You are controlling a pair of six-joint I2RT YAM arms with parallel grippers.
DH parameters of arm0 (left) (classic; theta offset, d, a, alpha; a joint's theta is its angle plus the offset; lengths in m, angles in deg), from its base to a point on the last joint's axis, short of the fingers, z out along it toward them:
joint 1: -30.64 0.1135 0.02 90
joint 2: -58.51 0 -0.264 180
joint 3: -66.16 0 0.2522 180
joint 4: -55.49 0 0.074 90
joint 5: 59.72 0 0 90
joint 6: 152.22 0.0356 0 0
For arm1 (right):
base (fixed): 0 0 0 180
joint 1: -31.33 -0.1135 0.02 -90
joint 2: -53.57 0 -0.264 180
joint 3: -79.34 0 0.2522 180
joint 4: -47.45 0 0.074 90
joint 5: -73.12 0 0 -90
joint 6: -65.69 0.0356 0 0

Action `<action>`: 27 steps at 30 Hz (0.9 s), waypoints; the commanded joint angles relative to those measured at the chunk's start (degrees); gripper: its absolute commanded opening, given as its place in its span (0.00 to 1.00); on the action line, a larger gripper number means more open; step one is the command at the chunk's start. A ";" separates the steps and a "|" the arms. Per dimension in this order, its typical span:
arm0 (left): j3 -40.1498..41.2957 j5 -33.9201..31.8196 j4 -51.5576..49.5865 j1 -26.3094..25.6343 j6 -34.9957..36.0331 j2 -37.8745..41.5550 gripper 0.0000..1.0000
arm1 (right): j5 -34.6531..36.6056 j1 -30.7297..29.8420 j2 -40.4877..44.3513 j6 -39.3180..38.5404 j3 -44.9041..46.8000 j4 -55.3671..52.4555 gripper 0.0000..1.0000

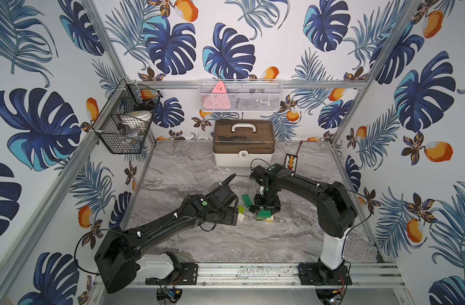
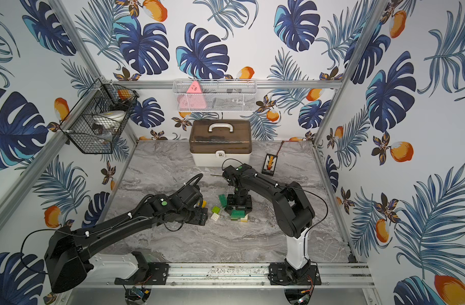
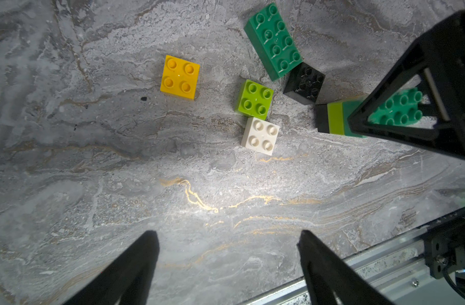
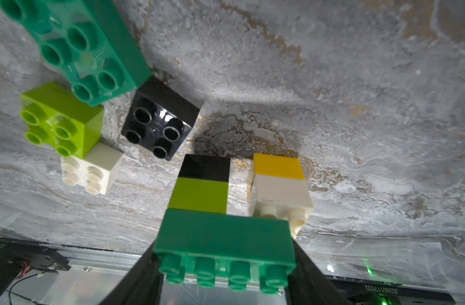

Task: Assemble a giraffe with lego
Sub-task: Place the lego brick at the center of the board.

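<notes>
While the left gripper (image 3: 227,233) hangs spread and empty near the loose yellow brick (image 3: 180,77), lime brick (image 3: 254,99) and white brick (image 3: 260,135), the giraffe's long green body brick (image 4: 223,237) is pinched by the right gripper (image 4: 223,268) mid-table, atop the black-and-lime leg (image 4: 201,192). The white-and-yellow leg (image 4: 278,184), just right of it, looks unseated. It should be aligned first, then pressed squarely. A grey marbled tabletop (image 1: 226,245) is enclosed by leaf-print walls (image 1: 41,118), with a handled storage box (image 1: 243,144) at the far edge.
</notes>
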 commanded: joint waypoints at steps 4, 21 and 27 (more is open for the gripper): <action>-0.74 -2.21 -0.86 -0.65 -0.79 -0.35 0.88 | -0.70 0.11 -0.32 -0.45 -0.32 0.34 0.50; -1.11 -3.92 -2.06 -1.24 -0.87 -0.42 0.89 | -0.44 0.47 -1.08 0.09 1.04 1.53 0.50; -1.12 -4.40 -2.29 -1.33 -0.90 -0.40 0.89 | 0.28 0.47 -1.36 0.32 1.28 1.22 0.50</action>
